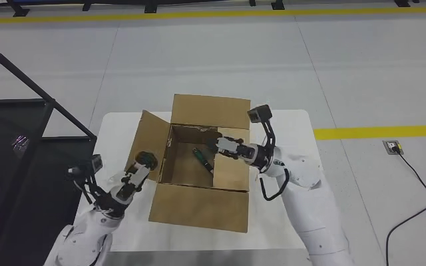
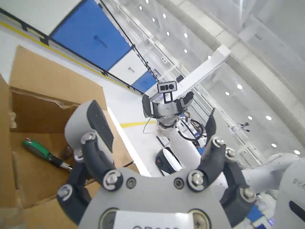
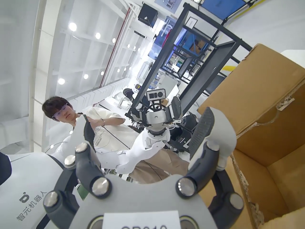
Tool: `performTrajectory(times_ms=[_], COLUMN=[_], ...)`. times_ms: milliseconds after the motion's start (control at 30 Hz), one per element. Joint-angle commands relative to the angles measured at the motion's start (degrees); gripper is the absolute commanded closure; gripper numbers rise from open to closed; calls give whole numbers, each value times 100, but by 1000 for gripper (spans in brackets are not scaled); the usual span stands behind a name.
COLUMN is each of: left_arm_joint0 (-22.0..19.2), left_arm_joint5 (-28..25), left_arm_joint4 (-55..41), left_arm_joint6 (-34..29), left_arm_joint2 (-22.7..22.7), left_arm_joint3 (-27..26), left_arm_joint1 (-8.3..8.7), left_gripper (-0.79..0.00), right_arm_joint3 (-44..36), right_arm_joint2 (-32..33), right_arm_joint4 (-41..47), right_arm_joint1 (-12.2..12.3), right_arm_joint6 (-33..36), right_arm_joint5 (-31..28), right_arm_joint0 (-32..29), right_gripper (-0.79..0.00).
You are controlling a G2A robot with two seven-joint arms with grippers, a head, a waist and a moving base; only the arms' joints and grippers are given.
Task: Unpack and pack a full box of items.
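My right pincer (image 1: 223,145) hangs spread and empty over the open box (image 1: 200,207). It sits at about 2 o'clock from the one thing I see on the box floor, a green-handled screwdriver (image 1: 202,159). My left pincer (image 1: 143,161) is spread and empty too, outside the box wall at 9 o'clock from the tool, near the side flap (image 1: 149,135).

I judge the step in hand to be lifting the screwdriver out, and the right pincer is the nearer one for it. To do it well I would come straight down, clear of the cardboard wall at 3 o'clock. I would turn my wrist so the fingers cross the handle rather than run along it. Then I would close on the thick green grip, not the thin shaft, which could roll or slip.

The tool lies flat, its long axis running from 10 o'clock to 4 o'clock in the top view. The green handle seems to point to 10, the dark shaft end to 4.
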Motion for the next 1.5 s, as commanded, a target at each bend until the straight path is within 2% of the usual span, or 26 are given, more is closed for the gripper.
performTrajectory(times_ms=[0, 133, 167, 633, 767, 867, 1033, 1233, 1467], left_arm_joint0=[-520, -1457, -1534, -1522, -1618, -1901, -2447, -2939, -3395], left_arm_joint5=[277, 1064, 1174, 1213, 1668, 2119, 2748, 2659, 2339], left_arm_joint4=[-100, -583, -607, -608, -353, 47, 424, 235, -52], left_arm_joint6=[-456, -1145, -1166, -1145, -1211, -1349, -1501, -1814, -2025], left_arm_joint2=[363, 1108, 1148, 1146, 1325, 1656, 2284, 2752, 3209], left_arm_joint3=[332, 1079, 1150, 1170, 1196, 1386, 1985, 2688, 3248], left_arm_joint1=[-23, -119, -128, -128, -146, -188, -319, -478, -684], left_gripper=[-785, -785, -785, -785, -785, -785, -785, -785, -785], right_arm_joint3=[-280, -657, -696, -696, -752, -695, -600, -694, -866], right_arm_joint2=[188, 548, 597, 597, 394, 335, 388, 571, 695], right_arm_joint4=[4, -149, -240, -240, -317, -268, -108, 67, 224], right_arm_joint1=[56, 156, 167, 167, 177, 204, 266, 357, 446], right_arm_joint6=[-82, -511, -676, -676, -793, -740, -675, -682, -738], right_arm_joint5=[32, 209, 280, 280, 537, 639, 683, 671, 675], right_arm_joint0=[-290, -791, -861, -861, -813, -728, -718, -918, -1113], right_gripper=[-785, -785, -785, -785, -785, -785, -785, -785, -785])
